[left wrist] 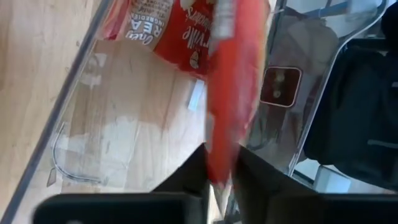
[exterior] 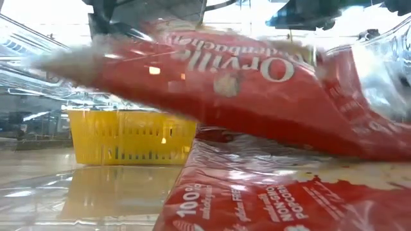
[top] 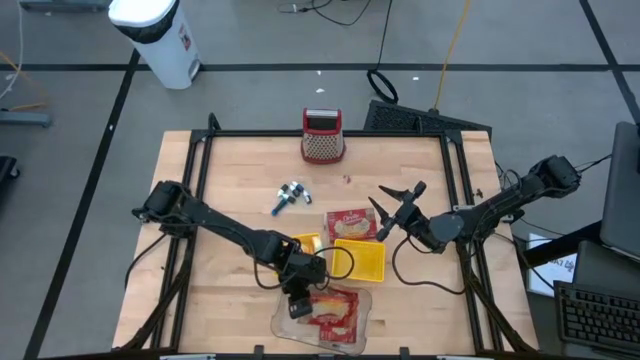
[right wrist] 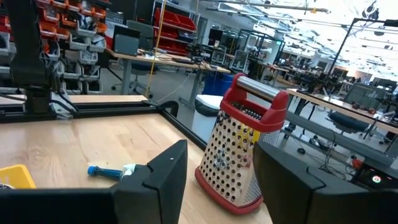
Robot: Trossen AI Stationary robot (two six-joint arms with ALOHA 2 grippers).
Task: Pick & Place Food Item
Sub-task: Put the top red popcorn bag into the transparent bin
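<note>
Left end effector (left wrist: 217,180) pinching red "Orville Redenbacher's" popcorn bag (left wrist: 233,81), right end effector (right wrist: 217,180) released

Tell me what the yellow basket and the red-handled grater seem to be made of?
The yellow basket looks like moulded plastic: uniform glossy colour, slotted walls. The grater looks like shiny perforated metal with a glossy red handle and base, probably plastic.
</note>
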